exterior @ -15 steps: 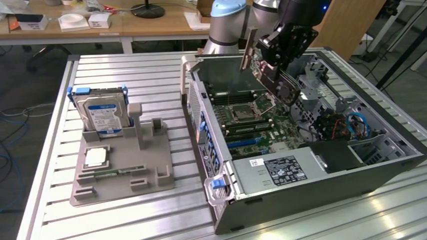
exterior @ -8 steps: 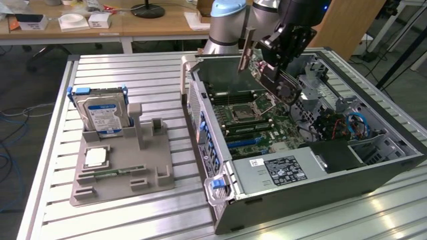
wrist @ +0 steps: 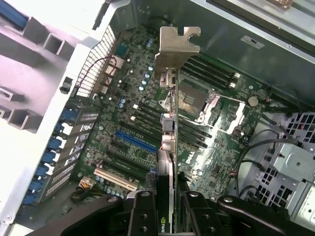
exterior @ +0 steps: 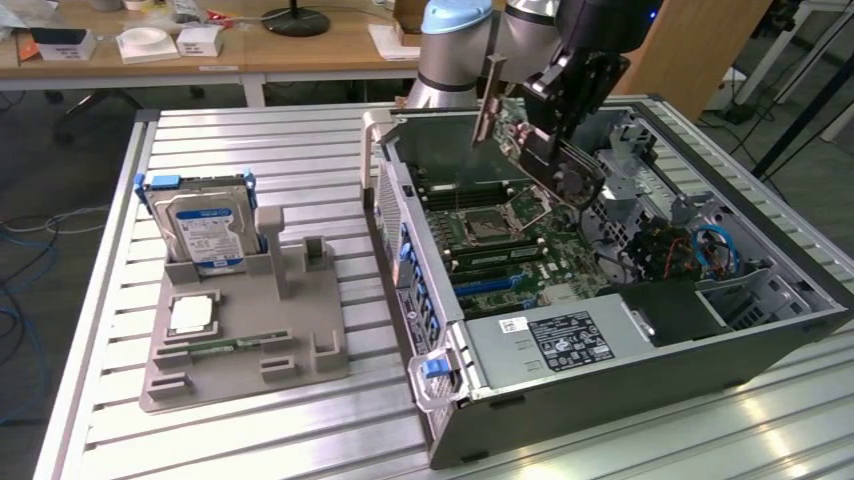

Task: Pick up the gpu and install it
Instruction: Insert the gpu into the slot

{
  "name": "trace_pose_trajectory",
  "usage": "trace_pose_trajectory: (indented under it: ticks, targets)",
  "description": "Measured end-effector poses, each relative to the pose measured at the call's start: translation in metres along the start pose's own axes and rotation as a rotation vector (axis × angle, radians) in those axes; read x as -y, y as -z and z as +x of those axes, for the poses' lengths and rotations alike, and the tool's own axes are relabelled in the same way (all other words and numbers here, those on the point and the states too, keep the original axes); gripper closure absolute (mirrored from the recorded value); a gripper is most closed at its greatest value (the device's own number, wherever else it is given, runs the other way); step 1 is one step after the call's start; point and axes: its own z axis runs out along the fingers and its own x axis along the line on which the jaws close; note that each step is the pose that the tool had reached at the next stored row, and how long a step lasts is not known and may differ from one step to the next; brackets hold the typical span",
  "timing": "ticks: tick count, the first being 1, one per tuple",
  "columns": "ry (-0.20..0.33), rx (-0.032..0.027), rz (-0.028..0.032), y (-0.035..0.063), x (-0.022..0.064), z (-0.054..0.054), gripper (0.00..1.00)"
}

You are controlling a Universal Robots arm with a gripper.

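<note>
- The gpu is a thin, long card with a dark board, a black cooler face and a silvery metal end bracket; in the wrist view the gpu shows edge-on, the notched bracket at its far end.
- The gripper is clamped on the card; in the wrist view the gripper has a black finger pressed on each flat face.
- The card hangs tilted in the air over the open computer case, above the motherboard, bracket end uppermost.
- In the wrist view the motherboard lies beneath the card, with a blue slot among black ones.
- The case lies on its side on a slatted metal table, at the exterior view's right; a power supply with a black label fills its near end.
- At the exterior view's left stands a grey holder with a hard drive upright in it and a memory stick lying flat nearer.
- Far behind the table are wooden desks with white boxes; blue cables lie on the floor.
</note>
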Motion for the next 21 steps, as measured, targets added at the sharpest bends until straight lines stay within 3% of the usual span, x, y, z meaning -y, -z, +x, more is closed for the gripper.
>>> trace_pose_trajectory:
  ticks: [21]
  targets:
    - [0.163,-0.0058,-0.0039,-0.0001,0.0,0.0,0.74]
